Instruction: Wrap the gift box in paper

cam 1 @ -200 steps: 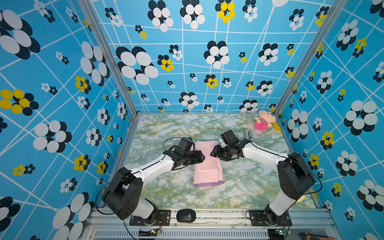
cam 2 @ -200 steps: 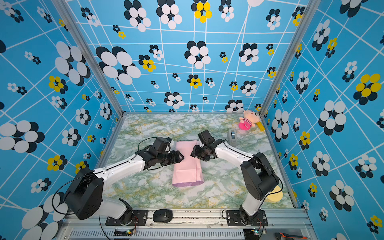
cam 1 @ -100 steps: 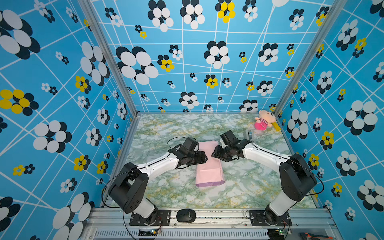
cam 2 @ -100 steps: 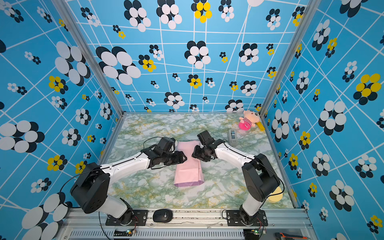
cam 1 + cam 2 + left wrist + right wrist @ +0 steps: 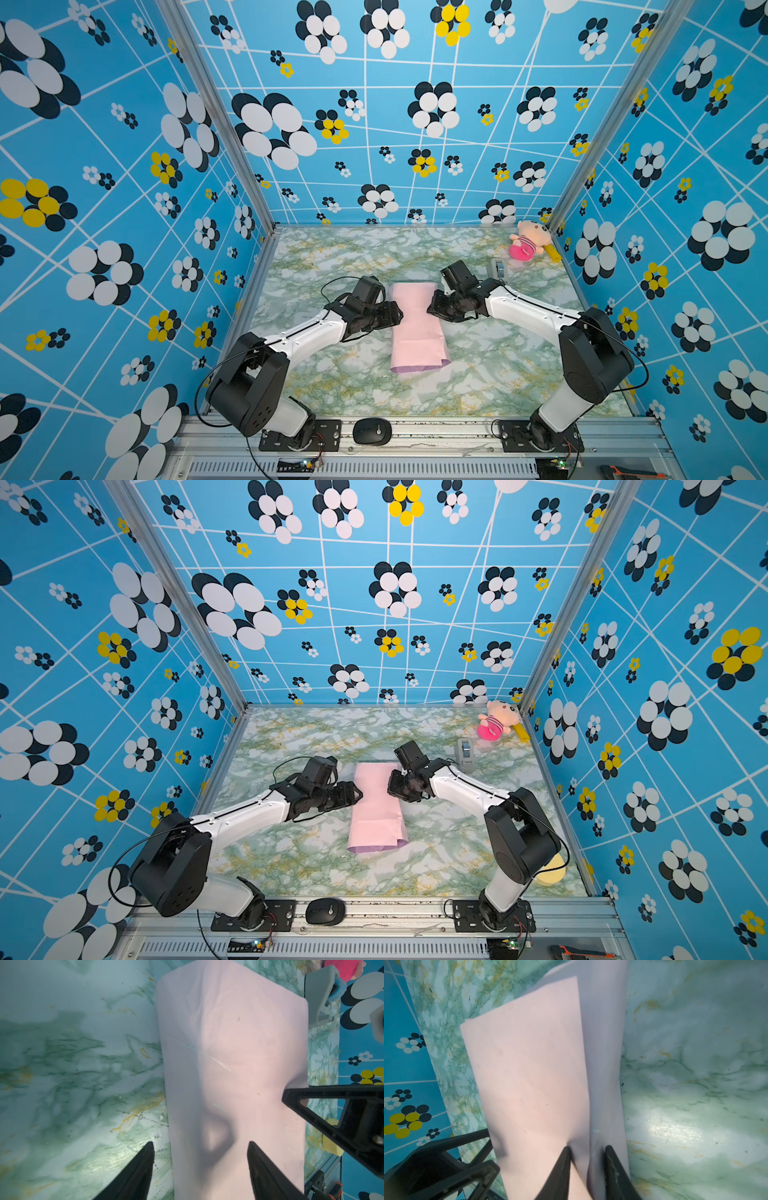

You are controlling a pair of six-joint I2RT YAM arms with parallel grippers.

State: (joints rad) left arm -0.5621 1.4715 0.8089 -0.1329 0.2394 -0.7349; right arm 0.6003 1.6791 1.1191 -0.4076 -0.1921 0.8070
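The paper (image 5: 415, 328) (image 5: 376, 808) lies mid-table as a long folded bundle, pale pink face out, with a lilac strip at its near end. The gift box is hidden under it. My left gripper (image 5: 397, 318) (image 5: 357, 796) (image 5: 200, 1144) is open at the bundle's left edge, one finger over the table, one over the paper (image 5: 228, 1043). My right gripper (image 5: 432, 307) (image 5: 392, 785) (image 5: 587, 1147) is shut on a raised fold of the paper (image 5: 529, 1064) at the right edge, and the sheet dents at both fingertips.
A grey tape dispenser (image 5: 498, 268) (image 5: 465, 752) stands behind the right arm. A plush toy (image 5: 528, 245) (image 5: 496, 723) sits in the far right corner. A yellow sponge (image 5: 550, 872) lies near the right arm's base. A black mouse (image 5: 372, 431) rests on the front rail.
The right jaws have closed in on the paper's right edge. The left gripper has moved back slightly toward the bundle's left edge, still open. The bundle has barely shifted.
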